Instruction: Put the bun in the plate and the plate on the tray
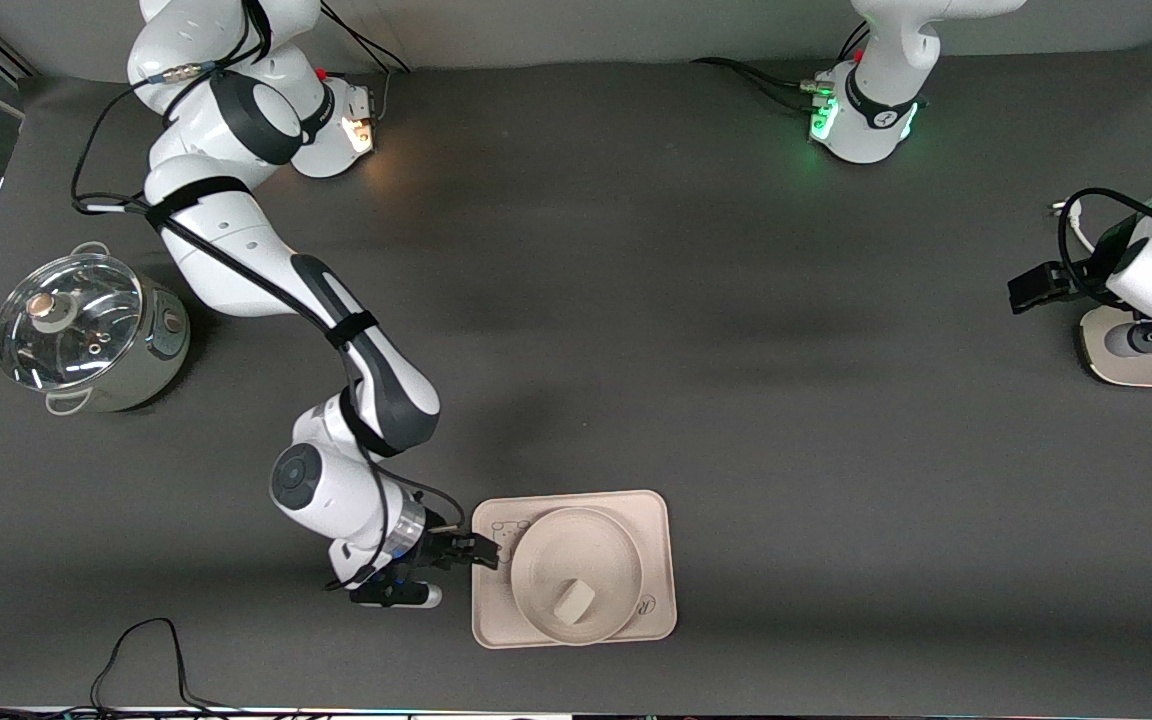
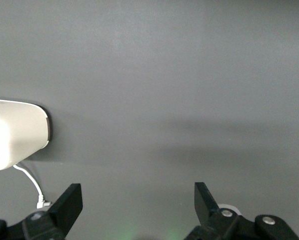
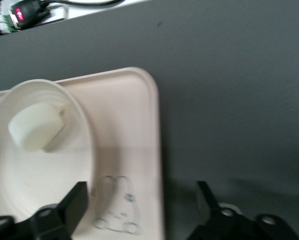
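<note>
The white bun (image 1: 573,601) lies in the round cream plate (image 1: 576,516). The plate sits on the cream tray (image 1: 654,522), near the table's front edge. My right gripper (image 1: 484,550) is open and empty, low over the tray's edge at the right arm's end, beside the plate. In the right wrist view the bun (image 3: 37,127), the plate (image 3: 83,114) and the tray (image 3: 134,115) with its bear drawing (image 3: 117,206) show, the drawing between the open fingers of my right gripper (image 3: 142,194). My left gripper (image 1: 1033,288) waits open and empty at the left arm's end, above bare table (image 2: 137,194).
A cream pot with a glass lid (image 1: 86,330) stands at the right arm's end of the table. A cream object (image 1: 1151,375) lies under the left arm. A white device with a thin cable (image 2: 19,132) shows in the left wrist view. Cables (image 1: 151,640) trail along the front edge.
</note>
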Controlling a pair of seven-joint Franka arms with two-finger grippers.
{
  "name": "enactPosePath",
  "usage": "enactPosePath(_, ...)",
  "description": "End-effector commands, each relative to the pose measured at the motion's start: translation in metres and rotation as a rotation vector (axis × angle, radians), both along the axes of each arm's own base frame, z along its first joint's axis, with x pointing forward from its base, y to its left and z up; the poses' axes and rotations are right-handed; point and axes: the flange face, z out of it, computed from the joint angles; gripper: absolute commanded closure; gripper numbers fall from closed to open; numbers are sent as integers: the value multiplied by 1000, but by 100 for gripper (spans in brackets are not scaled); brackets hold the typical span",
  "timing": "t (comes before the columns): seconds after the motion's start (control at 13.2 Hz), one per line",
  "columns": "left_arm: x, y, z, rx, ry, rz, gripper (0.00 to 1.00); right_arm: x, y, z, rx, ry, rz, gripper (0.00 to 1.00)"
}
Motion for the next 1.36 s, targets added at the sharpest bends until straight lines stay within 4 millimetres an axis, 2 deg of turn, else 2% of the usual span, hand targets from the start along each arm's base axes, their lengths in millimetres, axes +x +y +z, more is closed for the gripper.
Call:
enactPosePath(0.0, -2, 1, 2, -12, 12, -10, 0, -7, -30, 91, -136, 19, 75, 0)
enactPosePath(0.23, -2, 2, 2, -10, 14, -9, 0, -50, -77, 157, -226, 82, 72, 0)
enactPosePath(0.38, -3, 2, 2, -10, 14, -9, 0, -81, -122, 203, -207, 91, -7, 0)
enactPosePath(0.53, -8, 1, 9, -10, 15, -10, 0, -112, -171, 238, -187, 85, -49, 0)
enactPosePath(0.61, -12, 1, 15, -10, 12, -9, 0, -127, -197, 249, -189, 90, -65, 0)
enactPosePath(0.68, -18, 1, 21, -11, 6, -9, 0, -141, -214, 266, -172, 94, -92, 0)
enactPosePath(0.83, -34, 1, 25, -15, -7, -11, 0, -168, -225, 314, -190, 81, -51, 0)
enactPosePath(0.91, -42, 2, 25, -15, -9, -11, 0, -183, -229, 331, -194, 106, -49, 0)
enactPosePath(0.98, -51, 10, 29, -16, -16, 3, 0, -196, -244, 344, -194, 135, -68, 0)
enactPosePath(1.14, -50, 16, 33, -19, -23, -14, 0, -212, -252, 360, -209, 164, -66, 0)
enactPosePath(1.29, -45, 22, 38, -20, -26, -63, 0, -220, -260, 365, -224, 187, -69, 0)
